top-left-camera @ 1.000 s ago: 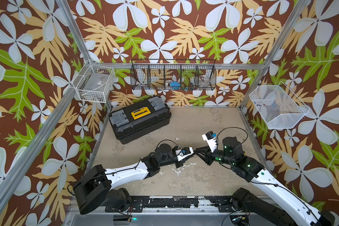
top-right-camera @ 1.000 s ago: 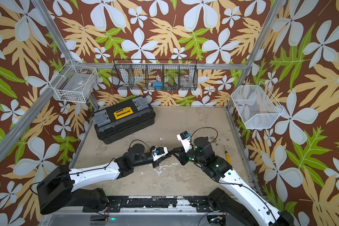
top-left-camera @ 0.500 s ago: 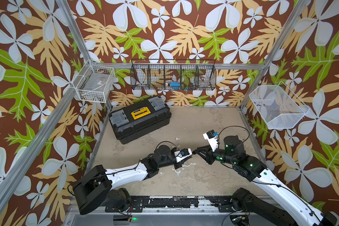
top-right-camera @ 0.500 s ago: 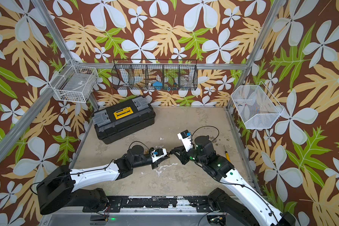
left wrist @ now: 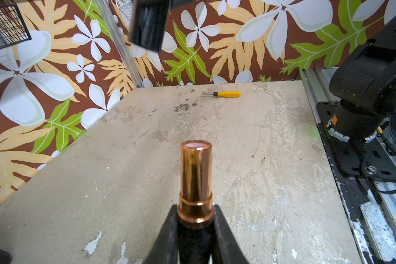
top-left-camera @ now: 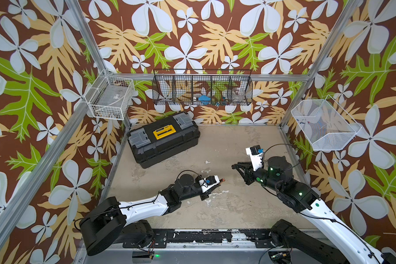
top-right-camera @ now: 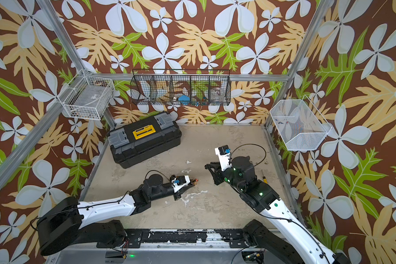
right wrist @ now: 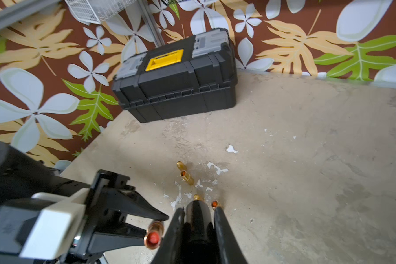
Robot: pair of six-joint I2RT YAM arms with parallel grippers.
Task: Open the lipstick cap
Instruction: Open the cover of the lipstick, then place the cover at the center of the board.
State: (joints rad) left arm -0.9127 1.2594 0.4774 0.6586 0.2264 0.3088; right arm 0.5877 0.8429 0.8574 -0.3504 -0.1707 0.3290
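Observation:
The lipstick [left wrist: 196, 180] is a shiny copper tube on a black base, with my left gripper [left wrist: 196, 212] shut on that base. In both top views its red tip [top-left-camera: 222, 180] [top-right-camera: 195, 181] pokes out past the left gripper [top-left-camera: 217, 182] well above the floor. The black cap [right wrist: 196, 219] is off the lipstick and sits between the fingers of my right gripper [right wrist: 198, 209], which is shut on it. In a top view the right gripper [top-left-camera: 234, 165] hangs to the right of the lipstick and higher, with a clear gap between them. The cap [left wrist: 148, 25] shows above the tube in the left wrist view.
A black toolbox [top-left-camera: 162, 139] with a yellow handle lies at the back left of the floor. A yellow screwdriver [left wrist: 226, 94] lies near the right wall. Wire baskets hang on the left wall [top-left-camera: 110, 100], back wall [top-left-camera: 201, 88] and right wall [top-left-camera: 322, 125].
The two grippers were joined at the lipstick; the right one has drawn back to the right with the cap, and the lipstick's copper tube now stands bare in the left gripper.

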